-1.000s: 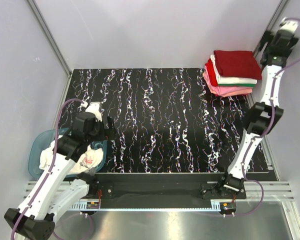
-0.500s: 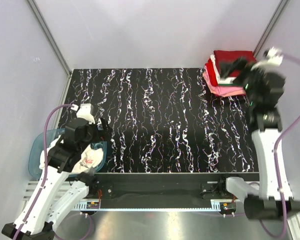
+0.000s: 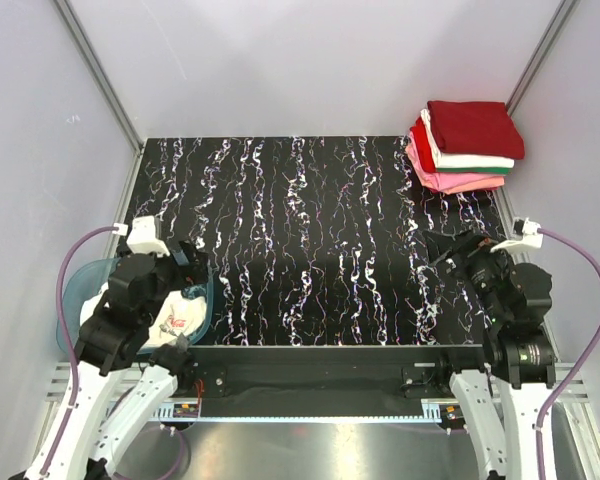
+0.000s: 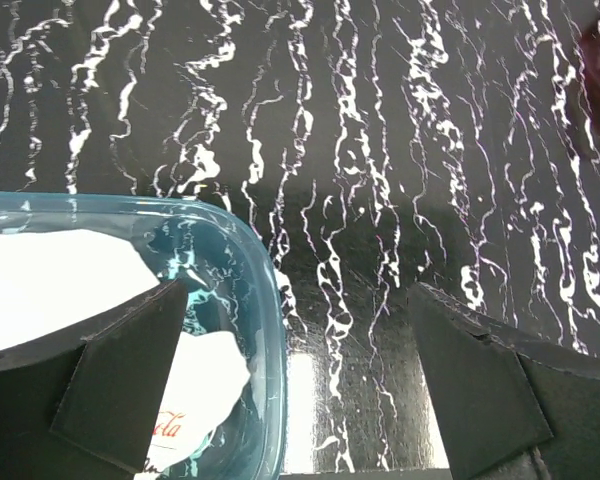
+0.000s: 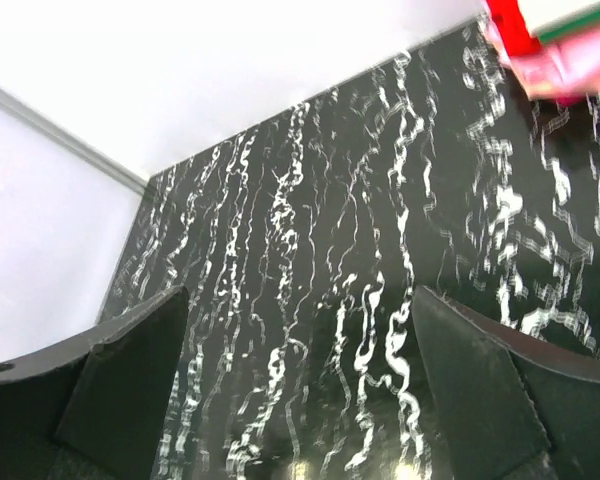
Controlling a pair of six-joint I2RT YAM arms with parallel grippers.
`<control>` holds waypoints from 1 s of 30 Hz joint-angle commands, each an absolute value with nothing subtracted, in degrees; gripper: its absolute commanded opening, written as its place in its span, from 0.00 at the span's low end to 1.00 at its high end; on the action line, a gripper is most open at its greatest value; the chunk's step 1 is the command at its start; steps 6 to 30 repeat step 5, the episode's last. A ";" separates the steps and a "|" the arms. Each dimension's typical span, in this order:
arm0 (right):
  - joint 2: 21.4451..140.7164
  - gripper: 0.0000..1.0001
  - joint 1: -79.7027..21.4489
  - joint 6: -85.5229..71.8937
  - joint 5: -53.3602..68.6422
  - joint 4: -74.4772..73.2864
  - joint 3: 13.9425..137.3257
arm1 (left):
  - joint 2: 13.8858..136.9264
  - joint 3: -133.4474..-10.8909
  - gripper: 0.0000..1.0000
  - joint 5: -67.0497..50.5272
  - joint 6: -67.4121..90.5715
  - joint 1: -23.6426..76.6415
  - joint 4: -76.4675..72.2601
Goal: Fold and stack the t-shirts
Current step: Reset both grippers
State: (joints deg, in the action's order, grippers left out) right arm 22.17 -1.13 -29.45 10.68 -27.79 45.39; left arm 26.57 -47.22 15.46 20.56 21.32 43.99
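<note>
A stack of folded t-shirts [image 3: 467,146] lies at the table's far right corner, dark red on top, then white, green, red and pink; its corner [image 5: 540,45] shows in the right wrist view. A crumpled white t-shirt with red print [image 3: 176,318] lies in the teal tub [image 3: 72,296], also seen as white cloth [image 4: 60,285] in the left wrist view. My left gripper [image 3: 192,262] hangs open over the tub's right rim [image 4: 270,360], holding nothing. My right gripper [image 3: 448,250] is open and empty above the table's right side, well short of the stack.
The table top [image 3: 310,230] is black with white marbling. Grey walls and metal frame posts close in the back and sides. The arm bases sit on a rail [image 3: 320,370] at the near edge.
The right arm has swung down from beside the stack and pulled back to the near right. The left arm has drawn back slightly toward the tub. Both grippers stay open.
</note>
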 commanded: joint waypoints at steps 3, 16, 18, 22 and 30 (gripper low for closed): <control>23.02 1.00 -1.41 -39.01 4.66 -36.27 46.75 | 26.10 -47.64 0.99 19.33 21.44 21.09 42.89; 26.44 1.00 -1.32 -40.34 3.44 -39.45 50.26 | 26.10 -47.55 0.99 19.34 21.36 21.09 42.80; 26.44 1.00 -1.32 -40.34 3.44 -39.45 50.26 | 26.10 -47.55 0.99 19.34 21.36 21.09 42.80; 26.44 1.00 -1.32 -40.34 3.44 -39.45 50.26 | 26.10 -47.55 0.99 19.34 21.36 21.09 42.80; 26.44 1.00 -1.32 -40.34 3.44 -39.45 50.26 | 26.10 -47.55 0.99 19.34 21.36 21.09 42.80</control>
